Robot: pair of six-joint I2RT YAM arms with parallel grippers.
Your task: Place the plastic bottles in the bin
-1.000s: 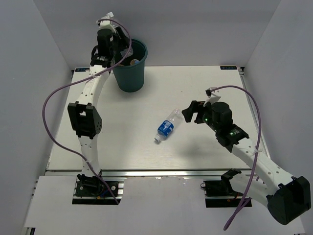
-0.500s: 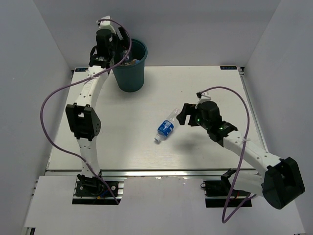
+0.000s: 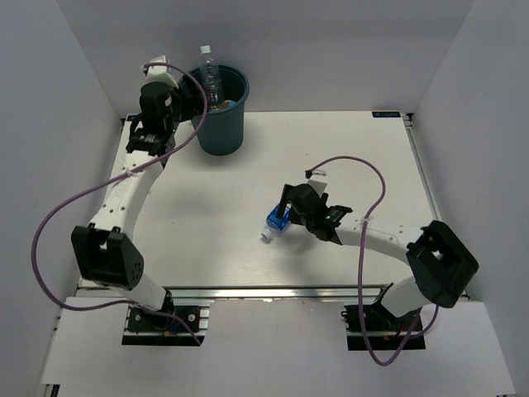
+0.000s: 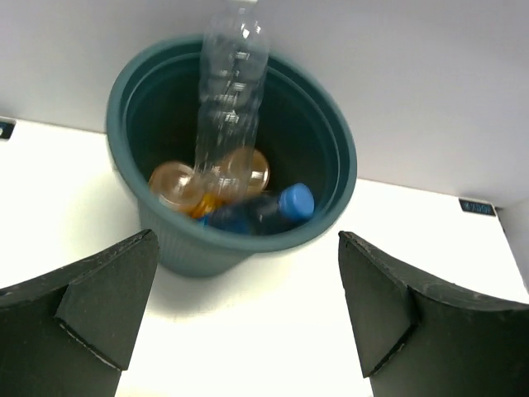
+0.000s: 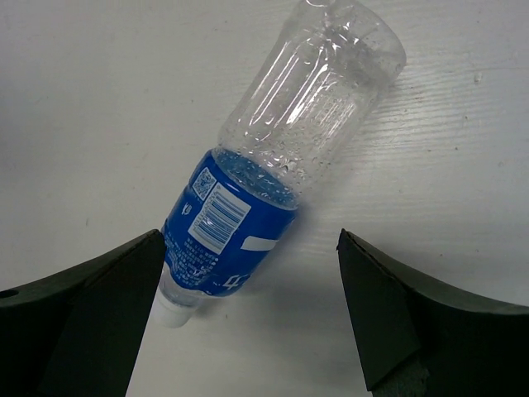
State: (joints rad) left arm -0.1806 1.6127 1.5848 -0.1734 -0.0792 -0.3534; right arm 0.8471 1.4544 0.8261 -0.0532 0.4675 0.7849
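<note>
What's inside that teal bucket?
A clear plain bottle standing up, two orange bottles and a blue bottle. The floor of the bin beneath them is hidden.

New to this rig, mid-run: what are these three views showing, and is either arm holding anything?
Two white robot arms, each ending in a two-finger gripper. One view looks down from above and behind; the other two come from wrist cameras, the dark wedges being each gripper's own fingers. The left gripper is open and empty, facing the bin, which holds a plain clear bottle standing up, orange bottles and something blue. One blue-labelled bottle lies on the table. The right gripper is open, a finger on either side of it. Nothing is held.
</note>
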